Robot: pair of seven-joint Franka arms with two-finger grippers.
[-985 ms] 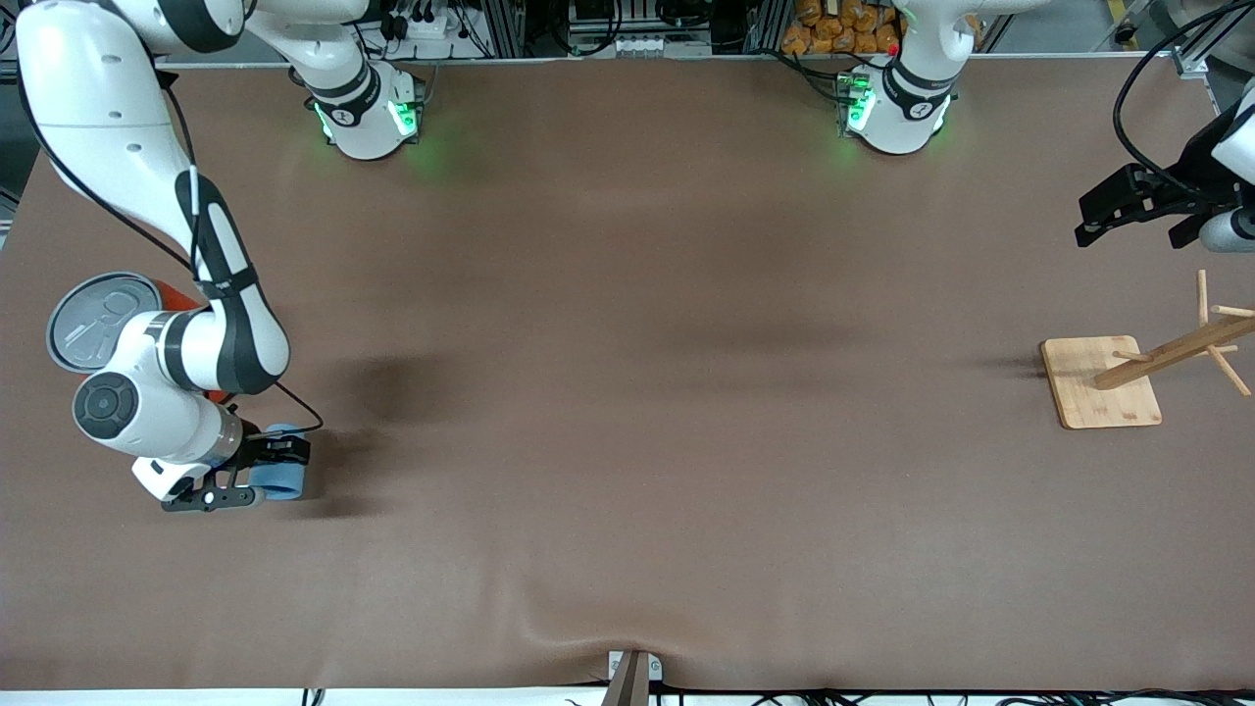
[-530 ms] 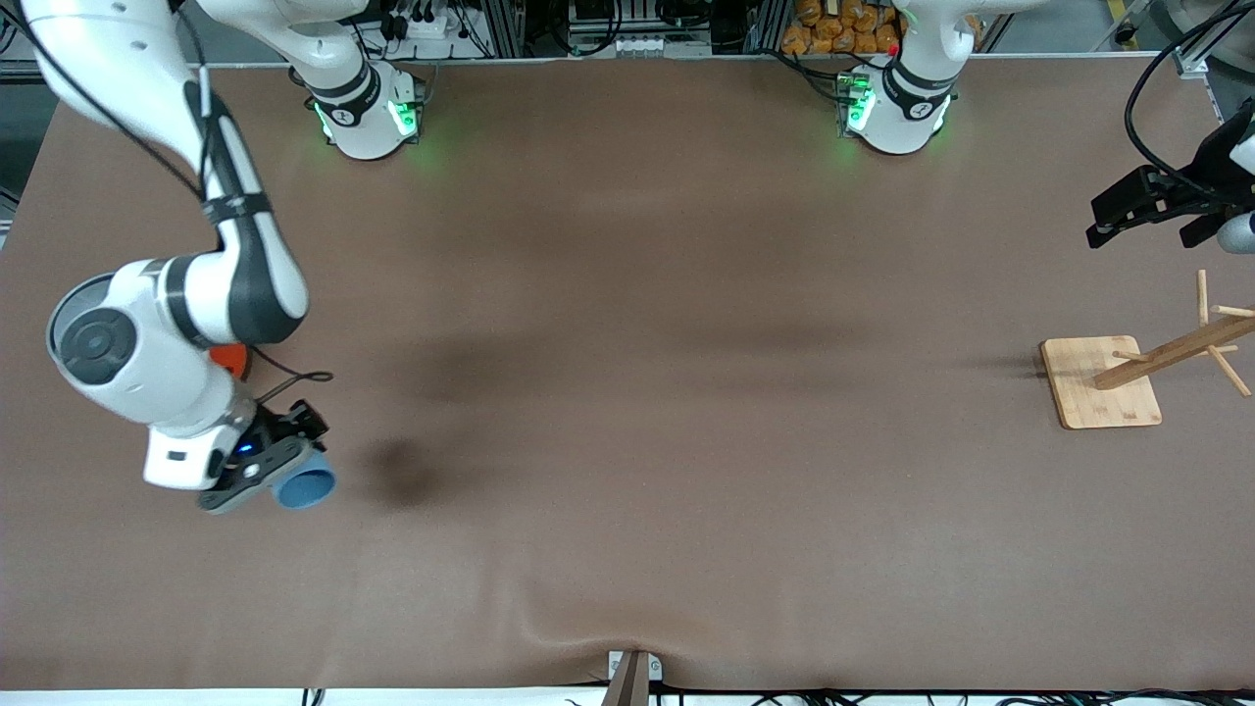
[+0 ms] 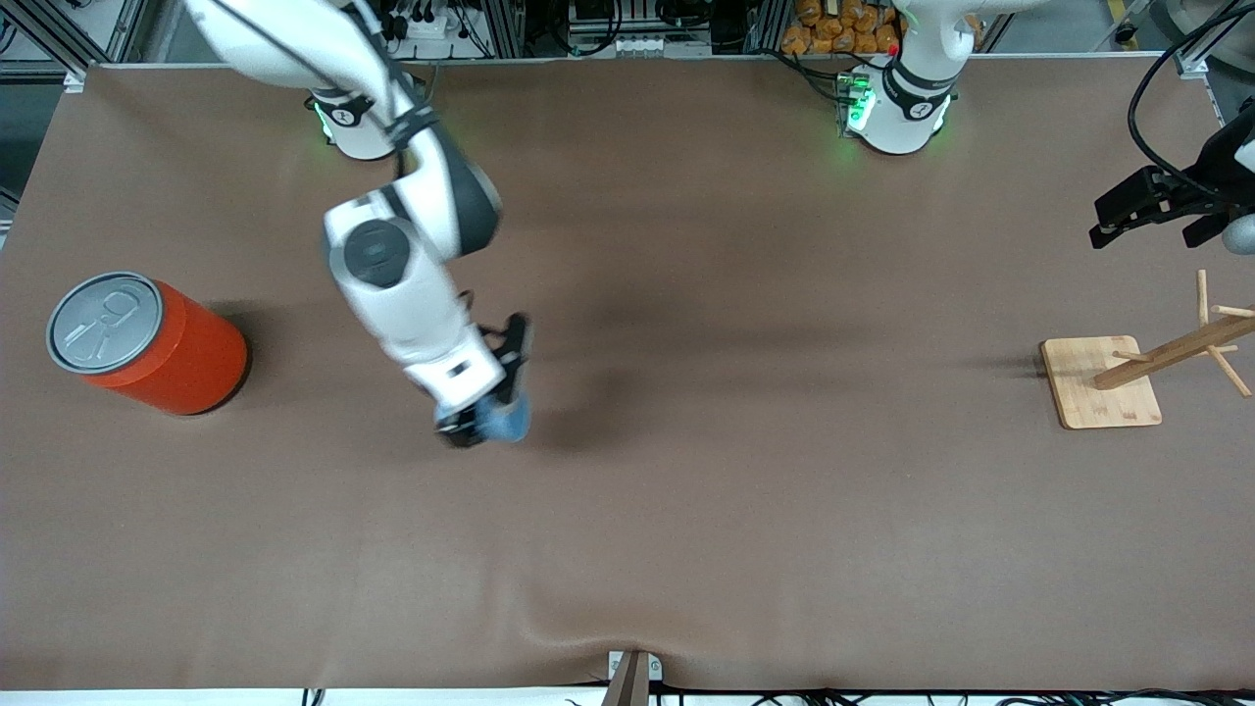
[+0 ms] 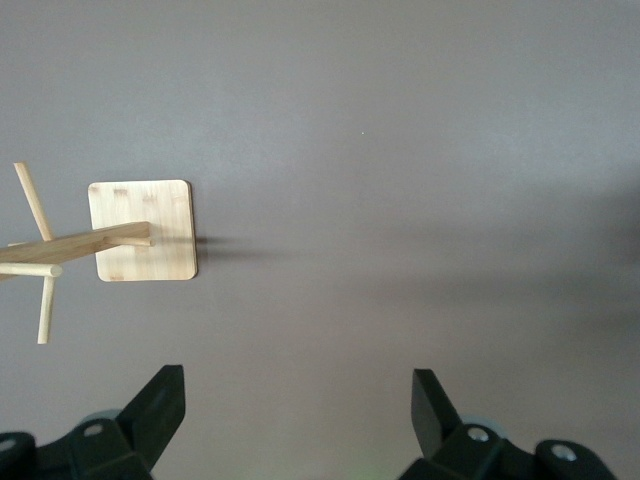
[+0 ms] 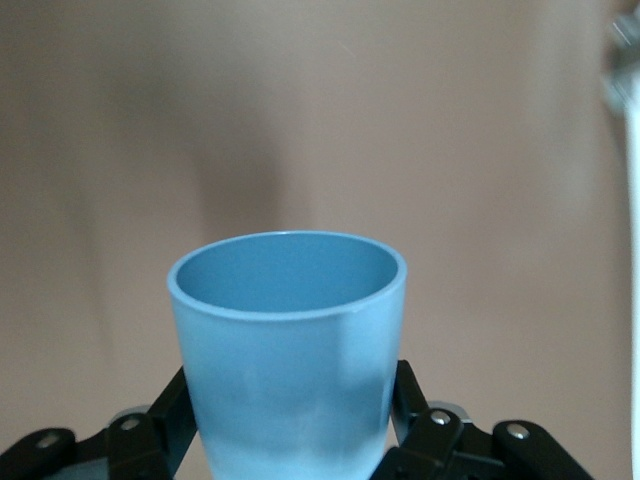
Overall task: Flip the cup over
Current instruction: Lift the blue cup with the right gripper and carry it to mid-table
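My right gripper (image 3: 487,412) is shut on the small light-blue cup (image 3: 508,422) and holds it in the air over the middle of the table. In the right wrist view the cup (image 5: 288,360) fills the space between the black fingers (image 5: 170,415), its darker blue inside open to the camera. My left gripper (image 3: 1137,208) is open and empty, up in the air at the left arm's end of the table, over the cloth near the wooden rack. In the left wrist view the gripper (image 4: 298,400) has wide-apart fingers (image 4: 160,405) with nothing between them.
A big orange can (image 3: 147,343) with a grey pull-tab lid stands upright at the right arm's end of the table. A wooden peg rack on a square bamboo base (image 3: 1100,382) stands at the left arm's end; it also shows in the left wrist view (image 4: 143,231).
My right gripper has lifted the cup from beside the orange can and carried it toward the table's middle, turning it on the way. The can is uncovered now. The left gripper has barely shifted.
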